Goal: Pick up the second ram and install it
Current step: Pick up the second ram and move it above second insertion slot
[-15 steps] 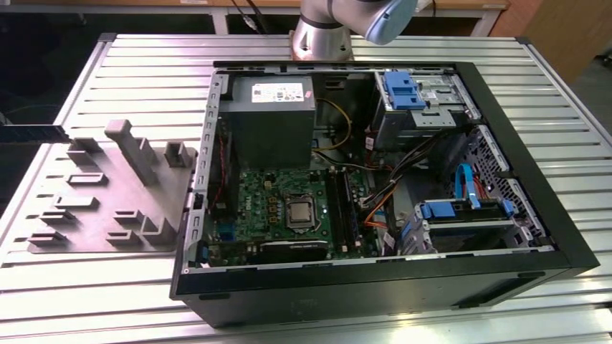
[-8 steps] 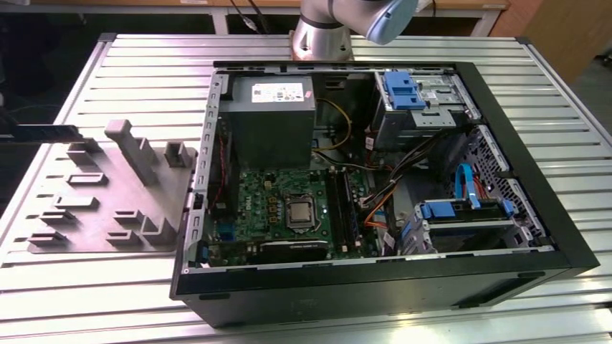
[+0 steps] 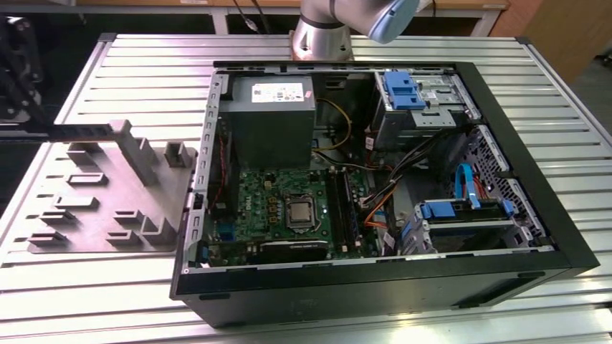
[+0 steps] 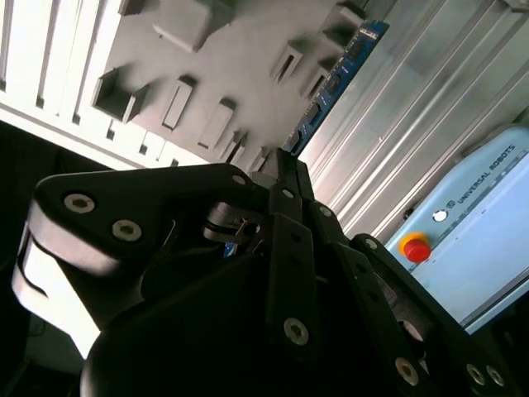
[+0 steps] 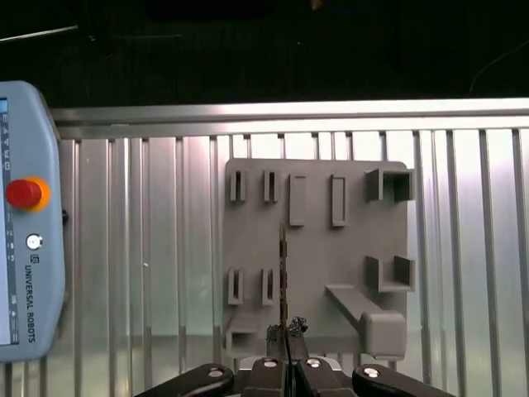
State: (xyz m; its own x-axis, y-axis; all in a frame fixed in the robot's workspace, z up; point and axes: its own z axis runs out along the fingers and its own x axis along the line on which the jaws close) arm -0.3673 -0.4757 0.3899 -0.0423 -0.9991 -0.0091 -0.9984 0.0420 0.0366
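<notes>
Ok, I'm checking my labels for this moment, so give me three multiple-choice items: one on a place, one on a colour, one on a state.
1. Where is the second ram?
A. At the grey fixture plate
B. Seated in a motherboard slot
C. Lying on the power supply

2. What colour is the round button on the teach pendant?
A. Green
B. Red
C. Blue

3. The gripper is:
A. Open
B. Shut on nothing
C. Shut on the second ram

Answers:
1 A: the first wrist view shows the strip edge-on in front of the plate.
2 B: it is red, with a yellow ring.
3 C: in both wrist views the fingers meet on the strip's end.
</notes>
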